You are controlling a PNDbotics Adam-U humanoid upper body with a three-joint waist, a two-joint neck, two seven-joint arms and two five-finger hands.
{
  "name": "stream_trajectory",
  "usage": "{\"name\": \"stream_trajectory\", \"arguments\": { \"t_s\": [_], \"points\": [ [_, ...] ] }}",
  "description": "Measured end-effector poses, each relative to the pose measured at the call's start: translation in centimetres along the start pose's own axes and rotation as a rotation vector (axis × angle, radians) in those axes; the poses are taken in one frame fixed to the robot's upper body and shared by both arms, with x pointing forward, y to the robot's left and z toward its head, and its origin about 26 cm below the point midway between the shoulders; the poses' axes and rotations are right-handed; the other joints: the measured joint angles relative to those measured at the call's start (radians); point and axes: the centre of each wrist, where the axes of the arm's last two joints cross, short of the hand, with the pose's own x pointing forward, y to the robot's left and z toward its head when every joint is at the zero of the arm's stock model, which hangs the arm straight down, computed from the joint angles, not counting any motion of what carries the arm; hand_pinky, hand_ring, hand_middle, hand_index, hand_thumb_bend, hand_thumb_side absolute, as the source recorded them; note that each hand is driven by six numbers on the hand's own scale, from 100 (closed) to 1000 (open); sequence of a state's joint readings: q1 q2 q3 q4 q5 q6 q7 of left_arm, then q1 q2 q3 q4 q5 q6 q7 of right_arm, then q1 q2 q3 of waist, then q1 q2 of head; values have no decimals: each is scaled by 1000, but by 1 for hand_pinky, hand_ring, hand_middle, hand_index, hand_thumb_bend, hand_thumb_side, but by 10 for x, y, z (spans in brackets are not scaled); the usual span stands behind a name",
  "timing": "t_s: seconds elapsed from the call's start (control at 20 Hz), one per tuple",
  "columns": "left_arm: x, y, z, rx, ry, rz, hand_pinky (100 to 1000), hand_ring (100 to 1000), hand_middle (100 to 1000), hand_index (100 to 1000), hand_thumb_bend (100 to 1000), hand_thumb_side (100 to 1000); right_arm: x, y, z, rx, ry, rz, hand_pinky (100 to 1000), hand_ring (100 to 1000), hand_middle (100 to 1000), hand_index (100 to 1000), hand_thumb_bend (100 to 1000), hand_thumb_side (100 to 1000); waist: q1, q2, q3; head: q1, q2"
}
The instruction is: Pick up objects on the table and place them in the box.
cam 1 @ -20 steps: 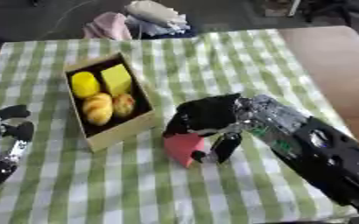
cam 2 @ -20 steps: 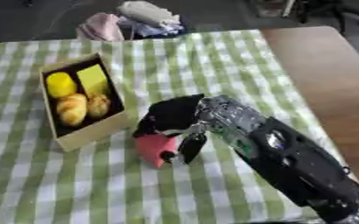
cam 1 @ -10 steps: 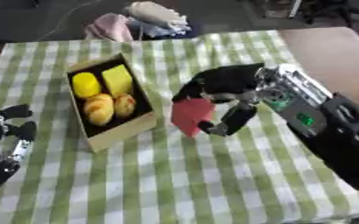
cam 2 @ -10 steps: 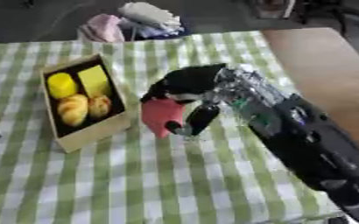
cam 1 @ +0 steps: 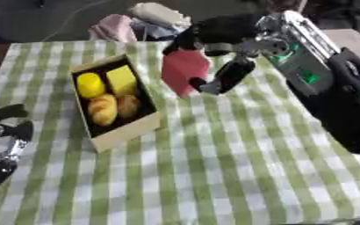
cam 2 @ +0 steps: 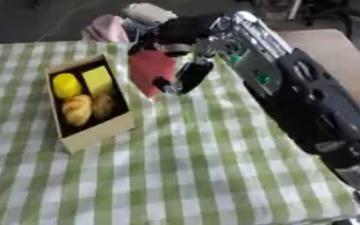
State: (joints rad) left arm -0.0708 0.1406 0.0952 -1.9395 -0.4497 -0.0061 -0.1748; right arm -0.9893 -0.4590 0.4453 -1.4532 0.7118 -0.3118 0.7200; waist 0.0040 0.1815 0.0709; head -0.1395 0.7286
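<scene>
My right hand (cam 1: 217, 35) is shut on a red object (cam 1: 183, 70) and holds it in the air, just right of the box's far end. The tan box (cam 1: 125, 129) lies on the green checked cloth at the left. Inside it are a yellow round item (cam 1: 89, 85), a yellow block (cam 1: 122, 79) and two brown bread-like pieces (cam 1: 103, 109). My left hand (cam 1: 2, 145) hovers at the lower left edge with its fingers relaxed, holding nothing.
A heap of pink and white cloth (cam 1: 141, 22) lies past the table's far edge. The bare brown tabletop (cam 2: 321, 46) shows at the far right, beyond the cloth.
My right hand has lifted the red object off the cloth and carried it up and away toward the far end of the box. The left hand has stayed put.
</scene>
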Motion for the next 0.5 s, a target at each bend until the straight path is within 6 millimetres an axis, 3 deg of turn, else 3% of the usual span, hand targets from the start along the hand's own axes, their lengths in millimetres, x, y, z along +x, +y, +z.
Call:
{"name": "stream_trajectory", "arguments": {
  "t_s": [0.2, 0.5],
  "points": [
    [1, 3, 0, 84, 6, 26, 751, 567, 723, 855, 309, 759, -3, 4, -29, 32, 0, -35, 968, 909, 864, 674, 100, 323, 0, 0, 10, -12, 0],
    [2, 3, -1, 176, 9, 65, 751, 566, 717, 852, 307, 757, -1, 34, -74, 106, 20, -62, 969, 911, 868, 734, 100, 326, 1, 0, 20, -27, 0]
  ]
}}
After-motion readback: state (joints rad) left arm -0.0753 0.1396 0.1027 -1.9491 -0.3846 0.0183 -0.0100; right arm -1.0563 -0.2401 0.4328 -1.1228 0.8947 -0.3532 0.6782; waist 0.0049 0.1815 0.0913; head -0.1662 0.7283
